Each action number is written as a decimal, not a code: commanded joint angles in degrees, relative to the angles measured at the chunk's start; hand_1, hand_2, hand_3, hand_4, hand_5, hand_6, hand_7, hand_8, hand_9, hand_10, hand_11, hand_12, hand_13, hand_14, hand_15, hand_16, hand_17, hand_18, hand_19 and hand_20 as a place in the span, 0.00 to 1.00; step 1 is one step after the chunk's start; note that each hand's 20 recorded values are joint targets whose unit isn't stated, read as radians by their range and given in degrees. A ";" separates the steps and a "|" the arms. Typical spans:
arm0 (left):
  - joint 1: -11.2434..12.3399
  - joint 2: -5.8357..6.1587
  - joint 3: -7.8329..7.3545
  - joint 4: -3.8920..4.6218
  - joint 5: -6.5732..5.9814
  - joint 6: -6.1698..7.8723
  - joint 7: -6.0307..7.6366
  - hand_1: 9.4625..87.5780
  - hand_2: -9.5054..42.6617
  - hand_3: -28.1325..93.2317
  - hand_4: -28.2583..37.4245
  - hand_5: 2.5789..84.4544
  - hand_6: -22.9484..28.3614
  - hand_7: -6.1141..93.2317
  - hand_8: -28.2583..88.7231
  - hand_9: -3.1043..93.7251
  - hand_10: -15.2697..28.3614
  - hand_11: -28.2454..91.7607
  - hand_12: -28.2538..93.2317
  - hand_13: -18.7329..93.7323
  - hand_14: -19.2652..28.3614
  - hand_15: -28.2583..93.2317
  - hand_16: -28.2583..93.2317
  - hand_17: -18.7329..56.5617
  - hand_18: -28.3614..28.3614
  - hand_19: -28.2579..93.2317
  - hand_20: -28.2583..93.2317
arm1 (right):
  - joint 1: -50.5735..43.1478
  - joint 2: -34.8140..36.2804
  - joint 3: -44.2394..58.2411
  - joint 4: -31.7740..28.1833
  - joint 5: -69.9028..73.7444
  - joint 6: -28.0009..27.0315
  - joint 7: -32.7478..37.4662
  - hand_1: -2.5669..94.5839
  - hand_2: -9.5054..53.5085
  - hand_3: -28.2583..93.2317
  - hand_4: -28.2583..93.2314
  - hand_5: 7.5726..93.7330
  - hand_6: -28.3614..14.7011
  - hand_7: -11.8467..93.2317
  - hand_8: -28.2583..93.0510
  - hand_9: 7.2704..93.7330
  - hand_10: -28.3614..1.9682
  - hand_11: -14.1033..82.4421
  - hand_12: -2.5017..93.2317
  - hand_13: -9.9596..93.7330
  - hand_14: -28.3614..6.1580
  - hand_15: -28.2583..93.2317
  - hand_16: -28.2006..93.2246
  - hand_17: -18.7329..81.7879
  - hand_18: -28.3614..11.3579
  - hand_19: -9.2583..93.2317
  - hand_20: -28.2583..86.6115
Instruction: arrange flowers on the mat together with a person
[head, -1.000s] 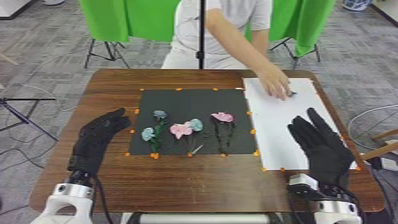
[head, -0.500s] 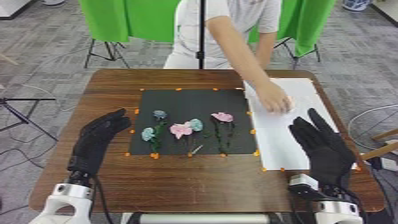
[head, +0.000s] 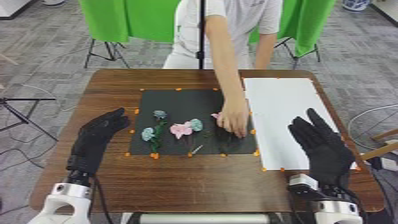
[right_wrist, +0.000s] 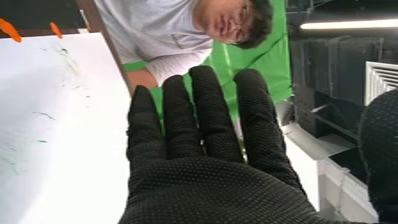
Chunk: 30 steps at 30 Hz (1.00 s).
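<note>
My black-gloved R hand (head: 324, 150) is released, fingers straight, over the white rectangular sheet (head: 274, 112); black-gloved L hand (head: 96, 132) is relaxed, left of the black square mat (head: 178, 100). Pink-and-blue, green-stemmed flowers (head: 181, 130) lie on it (neat, tbh). A person's bare hand (head: 233, 119) hides the right-hand stems; can't tell if it's pinching one. Risk: R hand going in ASAP could bump it, dragging stems askew.

The mat (head: 191, 97) is black, the paper (head: 274, 102) white, the table (head: 107, 180) brown.
</note>
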<state>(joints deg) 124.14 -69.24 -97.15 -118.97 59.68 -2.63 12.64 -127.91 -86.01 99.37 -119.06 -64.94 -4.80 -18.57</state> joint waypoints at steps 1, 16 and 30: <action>0.01 0.06 -0.19 0.42 -0.39 -0.75 -0.19 0.26 0.15 0.77 0.20 0.58 0.46 0.22 0.18 0.51 0.64 0.38 0.35 0.48 0.77 0.37 0.28 0.30 0.75 0.31 0.40 | -0.28 0.16 -0.09 0.65 -1.07 -0.29 -0.37 0.06 0.20 0.90 0.07 0.38 0.66 0.20 0.16 0.42 0.45 0.20 0.13 0.40 0.49 0.32 0.29 0.39 0.42 0.10 0.48; -0.03 -0.18 0.12 0.44 -0.25 -0.44 0.63 0.26 0.15 0.77 0.20 0.58 0.46 0.22 0.18 0.51 0.64 0.38 0.36 0.48 0.77 0.37 0.28 0.30 0.75 0.30 0.40 | 0.16 0.34 -0.03 1.13 -1.97 -0.47 -0.35 0.10 0.10 0.89 0.07 0.39 0.65 0.20 0.16 0.43 0.44 0.20 0.13 0.40 0.48 0.32 0.30 0.39 0.42 0.10 0.48; 0.90 -0.42 -0.52 0.07 -0.27 -0.05 0.64 0.26 0.15 0.77 0.20 0.58 0.46 0.22 0.18 0.51 0.64 0.38 0.36 0.48 0.77 0.37 0.28 0.30 0.75 0.31 0.40 | -0.03 0.72 -0.85 1.22 -2.36 0.23 0.33 0.09 0.03 0.86 0.02 0.39 0.65 0.21 0.16 0.43 0.45 0.20 0.14 0.40 0.49 0.32 0.30 0.39 0.43 0.10 0.48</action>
<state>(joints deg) 124.48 -69.12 -97.56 -118.84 59.62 -2.73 13.29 -127.08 -85.23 99.28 -118.40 -67.01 -5.21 -18.30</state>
